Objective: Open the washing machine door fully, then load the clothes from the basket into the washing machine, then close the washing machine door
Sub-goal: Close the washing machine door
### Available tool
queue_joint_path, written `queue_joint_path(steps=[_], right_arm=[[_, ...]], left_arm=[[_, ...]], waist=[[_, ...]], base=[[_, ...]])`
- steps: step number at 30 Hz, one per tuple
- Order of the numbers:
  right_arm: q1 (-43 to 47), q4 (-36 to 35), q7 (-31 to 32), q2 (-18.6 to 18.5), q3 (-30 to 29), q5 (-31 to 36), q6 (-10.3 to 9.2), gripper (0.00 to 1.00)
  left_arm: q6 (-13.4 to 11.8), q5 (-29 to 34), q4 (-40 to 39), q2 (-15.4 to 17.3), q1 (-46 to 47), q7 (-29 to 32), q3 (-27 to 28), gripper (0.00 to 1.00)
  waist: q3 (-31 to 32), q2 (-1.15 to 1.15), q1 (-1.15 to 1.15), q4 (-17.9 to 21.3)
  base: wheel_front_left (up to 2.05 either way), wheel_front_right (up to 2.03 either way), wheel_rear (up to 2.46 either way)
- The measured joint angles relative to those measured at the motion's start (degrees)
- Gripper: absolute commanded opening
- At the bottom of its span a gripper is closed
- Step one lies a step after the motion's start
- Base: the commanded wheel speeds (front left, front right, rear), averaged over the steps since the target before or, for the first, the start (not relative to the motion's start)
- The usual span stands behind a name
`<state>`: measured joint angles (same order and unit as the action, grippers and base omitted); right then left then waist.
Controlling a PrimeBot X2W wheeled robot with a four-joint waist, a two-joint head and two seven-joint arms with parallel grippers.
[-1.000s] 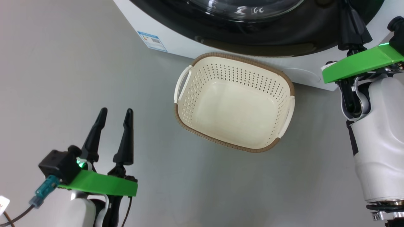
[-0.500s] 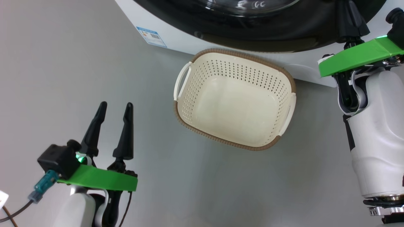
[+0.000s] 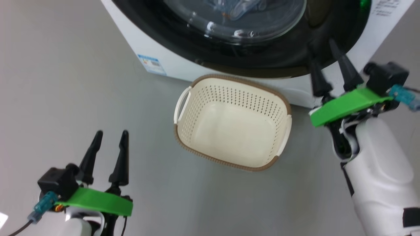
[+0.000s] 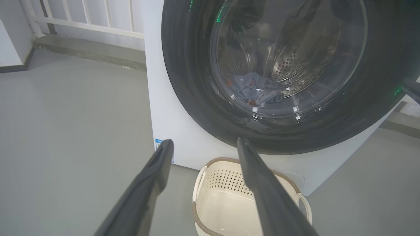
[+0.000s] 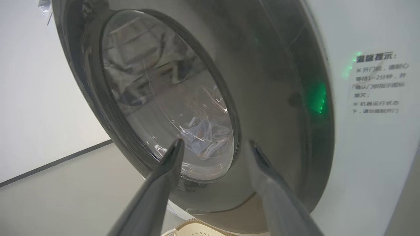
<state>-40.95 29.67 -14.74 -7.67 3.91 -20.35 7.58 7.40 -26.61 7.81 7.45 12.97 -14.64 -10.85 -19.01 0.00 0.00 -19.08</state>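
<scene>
While the clothes are lying behind the seemingly shut washing machine door at 12 o'clock, the basket is sitting empty — nothing seems left; left gripper and right gripper fingers are standing apart, empty.

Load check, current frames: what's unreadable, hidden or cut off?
- Clothes, left wrist view: behind the washing machine door's tinted, reflective glass; count and prints unclear.
- Same door, head view: top cut off by the upper edge.
- Basket, left wrist view: near end cut by the bottom edge, part behind a left gripper finger.
- Blue label, head view: print too small to read.
</scene>
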Motion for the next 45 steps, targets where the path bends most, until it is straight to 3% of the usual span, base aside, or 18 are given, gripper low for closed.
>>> queue_joint_path(steps=[22, 45], right_arm=[[20.03, -1.52, 0.01, 1.78, 2.16, -2.74, 0.00, 1.00], [29.81, -3.52, 0.01, -0.29, -0.75, -2.79, 0.00, 1.00]], left_arm=[[0.00, 0.10, 4.98, 4.72, -7.51, 0.00, 2.32, 1.00], [0.00, 0.01, 7.03, 6.95, -10.42, 0.01, 3.20, 1.00]], waist=[[11.25, 0.00, 0.00, 8.01], [17.01, 0.00, 0.00, 17.67]], base=[[0.00, 0.00, 0.00], [0.00, 0.00, 0.00]])
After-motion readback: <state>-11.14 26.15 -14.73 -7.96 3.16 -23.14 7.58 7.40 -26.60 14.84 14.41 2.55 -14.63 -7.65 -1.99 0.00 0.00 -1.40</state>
